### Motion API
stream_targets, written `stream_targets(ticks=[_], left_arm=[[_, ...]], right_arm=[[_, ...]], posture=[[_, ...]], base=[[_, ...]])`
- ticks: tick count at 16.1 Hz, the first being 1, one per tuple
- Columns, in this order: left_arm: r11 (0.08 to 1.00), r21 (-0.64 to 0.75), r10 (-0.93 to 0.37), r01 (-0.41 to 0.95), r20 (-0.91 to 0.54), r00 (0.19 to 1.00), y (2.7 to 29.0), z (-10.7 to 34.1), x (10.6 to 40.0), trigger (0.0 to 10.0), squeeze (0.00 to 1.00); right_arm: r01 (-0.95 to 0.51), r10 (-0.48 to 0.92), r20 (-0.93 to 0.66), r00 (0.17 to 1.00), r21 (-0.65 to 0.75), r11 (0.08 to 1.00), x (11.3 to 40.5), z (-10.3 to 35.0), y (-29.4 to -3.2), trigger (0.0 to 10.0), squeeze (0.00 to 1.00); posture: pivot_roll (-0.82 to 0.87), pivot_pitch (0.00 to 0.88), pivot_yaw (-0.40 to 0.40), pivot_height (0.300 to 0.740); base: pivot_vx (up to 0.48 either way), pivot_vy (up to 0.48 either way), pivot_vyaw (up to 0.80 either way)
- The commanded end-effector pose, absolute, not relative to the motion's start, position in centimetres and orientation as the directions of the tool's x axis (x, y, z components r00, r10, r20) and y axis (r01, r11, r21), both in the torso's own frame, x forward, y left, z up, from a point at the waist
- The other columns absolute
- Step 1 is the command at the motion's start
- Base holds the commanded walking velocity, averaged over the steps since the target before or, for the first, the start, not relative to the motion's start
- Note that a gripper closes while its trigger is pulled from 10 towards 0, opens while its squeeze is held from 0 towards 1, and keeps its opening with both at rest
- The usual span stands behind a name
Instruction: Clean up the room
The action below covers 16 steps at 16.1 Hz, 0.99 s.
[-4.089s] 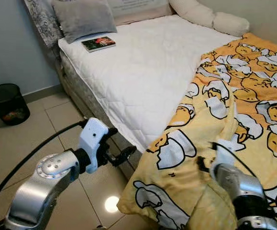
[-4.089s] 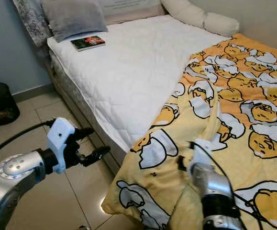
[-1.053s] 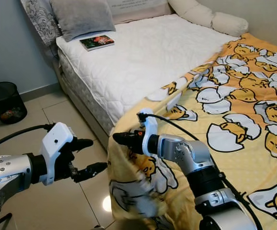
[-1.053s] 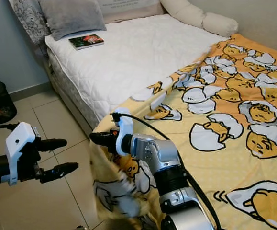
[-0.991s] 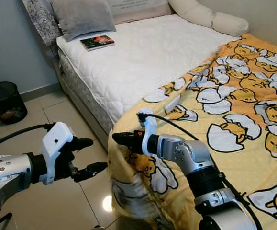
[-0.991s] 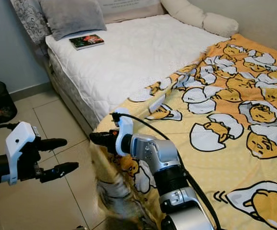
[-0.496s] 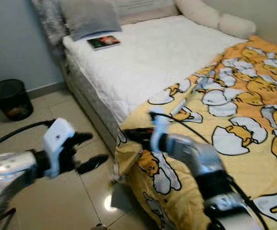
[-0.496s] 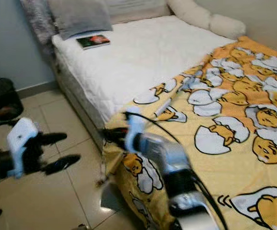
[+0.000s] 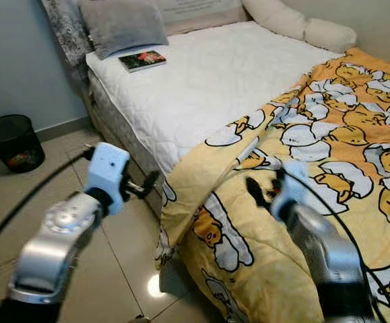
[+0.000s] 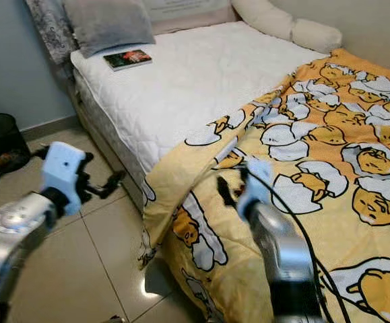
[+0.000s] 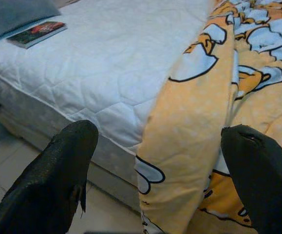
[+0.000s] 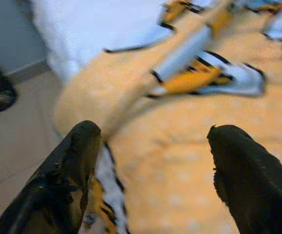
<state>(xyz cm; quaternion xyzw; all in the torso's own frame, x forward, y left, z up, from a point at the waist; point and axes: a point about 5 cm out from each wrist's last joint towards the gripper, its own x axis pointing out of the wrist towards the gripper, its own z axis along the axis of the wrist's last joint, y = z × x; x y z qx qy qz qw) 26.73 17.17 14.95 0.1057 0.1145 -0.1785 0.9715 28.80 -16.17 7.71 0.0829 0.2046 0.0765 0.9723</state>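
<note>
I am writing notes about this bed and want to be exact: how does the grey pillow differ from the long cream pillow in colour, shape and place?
The grey pillow is dark grey, while the cream pillow is pale off-white. The grey pillow is flat and roughly square; the cream pillow is long and rounded like a bolster. The grey pillow leans at the head corner nearer the floor side, beside the book; the cream pillow lies along the far, wall side. Both rest on the white mattress, uncovered by the yellow blanket.

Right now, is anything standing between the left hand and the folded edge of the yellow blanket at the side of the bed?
Nothing visible does. The left hand is open and faces the blanket edge directly, with only open air between. The book lies far off, up by the gray pillow.
</note>
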Motion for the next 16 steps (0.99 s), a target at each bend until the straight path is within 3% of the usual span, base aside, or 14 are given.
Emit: stream_targets(ticks=[1, 5, 16], left_arm=[[0.92, 0.181, -0.291, 0.347, -0.277, 0.916, 17.2, 14.5, 26.8, 10.0, 0.0], [0.919, 0.209, -0.271, 0.336, -0.287, 0.919, 17.3, 14.2, 26.8, 10.0, 0.0], [0.913, 0.217, -0.274, 0.346, -0.302, 0.913, 16.8, 13.8, 26.9, 10.0, 0.0]], right_arm=[[-0.07, 0.124, -0.361, 0.924, 0.16, 0.985, 28.6, 8.2, -16.9, 10.0, 1.0], [0.022, 0.046, -0.393, 0.919, 0.168, 0.986, 26.9, 7.1, -17.5, 10.0, 1.0], [0.041, 0.056, -0.423, 0.904, 0.215, 0.976, 26.9, 6.3, -16.7, 10.0, 1.0]], posture=[[-0.06, 0.0, -0.032, 0.74], [-0.06, 0.0, -0.043, 0.74], [-0.06, 0.0, -0.059, 0.74]], base=[[0.0, 0.0, 0.0], [0.0, 0.179, 0.0], [0.0, 0.414, -0.63]])
